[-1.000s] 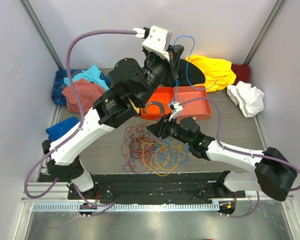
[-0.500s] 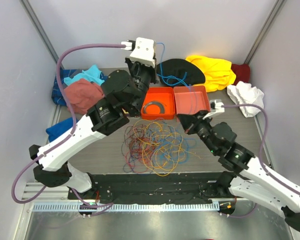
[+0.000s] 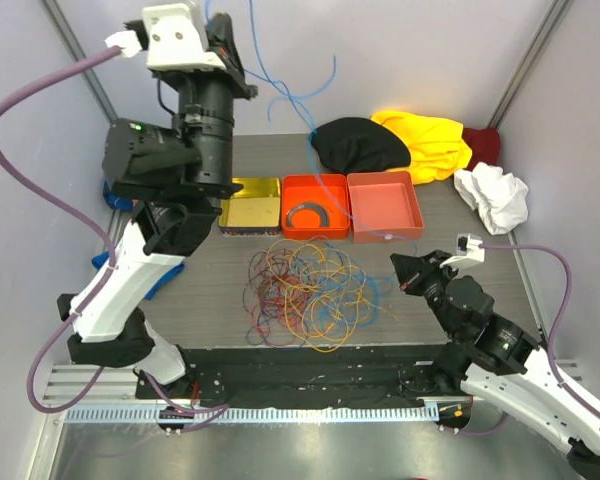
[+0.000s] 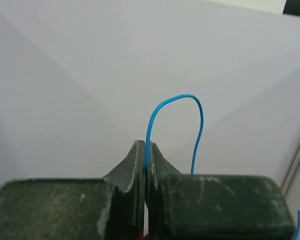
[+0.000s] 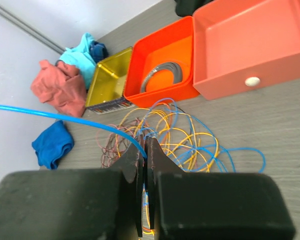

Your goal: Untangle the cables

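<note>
The cables (image 3: 310, 295) lie as a loose tangle of yellow, orange, blue, red and dark wires on the table in front of the trays; the right wrist view shows them (image 5: 190, 137) past my fingers. One blue cable (image 3: 325, 165) is stretched out of it. My left gripper (image 3: 228, 42) is raised high at the back left, shut on this blue cable (image 4: 175, 97), which loops above its closed jaws (image 4: 146, 150). My right gripper (image 3: 398, 266) sits low, right of the tangle, shut (image 5: 144, 145) on the same blue cable (image 5: 65, 117).
Behind the tangle stand a yellow tray (image 3: 250, 200), an orange tray (image 3: 298, 188) holding a grey curved strip (image 3: 310, 215), and a second orange tray (image 3: 385, 205). Black (image 3: 360, 145), yellow (image 3: 425, 140) and white (image 3: 492, 195) cloths lie at the back right. More cloths lie at the left (image 5: 60, 85).
My left arm has swung up and to the left, lifting the blue cable. My right gripper has drawn back from the tangle to the right and shut on the blue cable.
</note>
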Tool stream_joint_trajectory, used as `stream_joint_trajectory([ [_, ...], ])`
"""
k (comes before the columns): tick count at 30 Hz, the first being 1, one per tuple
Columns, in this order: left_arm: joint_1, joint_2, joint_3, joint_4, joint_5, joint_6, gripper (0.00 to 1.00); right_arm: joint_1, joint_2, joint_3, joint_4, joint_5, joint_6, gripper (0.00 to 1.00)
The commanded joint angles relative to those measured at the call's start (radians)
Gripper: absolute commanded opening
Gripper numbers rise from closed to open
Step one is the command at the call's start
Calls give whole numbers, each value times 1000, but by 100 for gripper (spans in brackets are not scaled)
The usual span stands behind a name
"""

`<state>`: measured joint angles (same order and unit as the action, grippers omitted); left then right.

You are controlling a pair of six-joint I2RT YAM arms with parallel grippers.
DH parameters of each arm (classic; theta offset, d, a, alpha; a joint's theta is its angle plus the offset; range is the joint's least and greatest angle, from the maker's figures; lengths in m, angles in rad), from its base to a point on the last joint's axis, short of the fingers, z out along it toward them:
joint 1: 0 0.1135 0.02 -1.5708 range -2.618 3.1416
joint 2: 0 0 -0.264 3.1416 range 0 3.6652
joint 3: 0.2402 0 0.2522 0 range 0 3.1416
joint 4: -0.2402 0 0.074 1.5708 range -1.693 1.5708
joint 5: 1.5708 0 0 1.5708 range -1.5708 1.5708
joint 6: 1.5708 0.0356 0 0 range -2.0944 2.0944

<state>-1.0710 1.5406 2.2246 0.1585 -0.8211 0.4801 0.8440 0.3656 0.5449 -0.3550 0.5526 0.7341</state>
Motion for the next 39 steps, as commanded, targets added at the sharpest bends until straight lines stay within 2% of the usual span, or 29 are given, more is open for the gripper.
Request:
stream_joint_trajectory([
  [1, 2, 88, 140, 67, 13, 155, 0, 4, -5, -5, -78, 55, 73, 1],
  [6, 3, 101, 119, 93, 28, 179, 1, 4, -33, -42, -82, 38, 111, 1],
  [12, 43, 111, 12, 69, -7, 152, 0, 4, -2, -54, -7, -46, 36, 1],
  [16, 150, 127, -43, -68, -61, 4, 0, 3, 42, -22, 13, -95, -15, 1],
  [17, 175, 128, -60, -124, -61, -97, 0, 4, 56, -14, 8, -103, -34, 1],
  [19, 256, 134, -68, -313, -47, -231, 0, 3, 71, 10, 1, -115, -58, 1],
  [20, 285, 141, -63, -379, -20, -370, 0, 6, 93, 21, -21, -117, -64, 1],
  [21, 345, 147, -59, -443, -4, -433, 0, 4, 102, 41, -31, -115, -76, 1],
  [22, 374, 165, -53, -579, 13, -481, 0, 4, 111, 47, -41, -114, -81, 1],
  [23, 405, 174, -49, -635, 69, -614, 0, 4, 121, 52, -53, -114, -84, 1],
  [25, 491, 188, -49, -764, 121, -705, 0, 4, 124, 55, -53, -117, -98, 1],
  [27, 560, 204, -84, -804, 192, -783, 0, 4, 121, 43, -42, -115, -108, 1],
  [30, 617, 213, -140, -794, 273, -820, 0, 4, 124, 23, -13, -108, -119, 1],
  [39, 648, 325, -172, -789, 370, -856, 0, 4, 170, 17, 25, -97, -153, 1],
])
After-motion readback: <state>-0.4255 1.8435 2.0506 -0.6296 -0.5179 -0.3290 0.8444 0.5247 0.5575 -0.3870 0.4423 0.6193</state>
